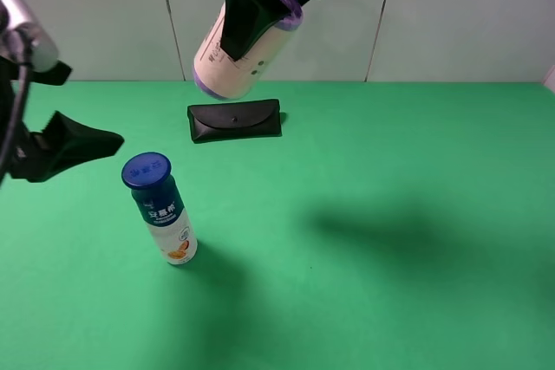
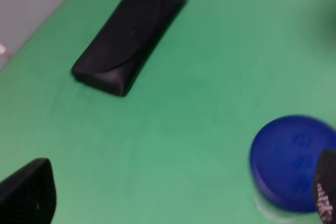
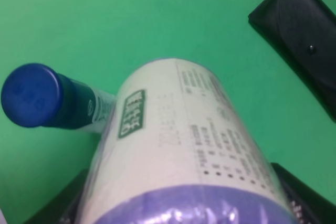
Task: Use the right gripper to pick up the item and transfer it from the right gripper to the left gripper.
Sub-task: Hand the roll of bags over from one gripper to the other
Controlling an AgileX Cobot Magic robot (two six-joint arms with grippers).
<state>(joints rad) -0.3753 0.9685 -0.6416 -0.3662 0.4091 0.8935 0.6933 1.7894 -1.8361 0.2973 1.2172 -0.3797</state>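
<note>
The item [image 1: 247, 51], a cream cylinder with purple ends and small dark print, hangs tilted in the air at the top middle of the high view. My right gripper [image 1: 264, 6] is shut on it near its upper purple end. The right wrist view shows the item's cream side [image 3: 178, 156] close up, between the dark fingers. My left gripper [image 1: 74, 140] is open and empty at the left, well above the table, well apart from the item. In the left wrist view its two black fingertips [image 2: 29, 192] sit at the frame's edges.
A blue-capped bottle [image 1: 160, 205] stands upright on the green table [image 1: 390, 214], just right of my left gripper; its cap shows in the left wrist view [image 2: 291, 161]. A black flat case [image 1: 235, 120] lies behind it, below the held item. A grey wall backs the table.
</note>
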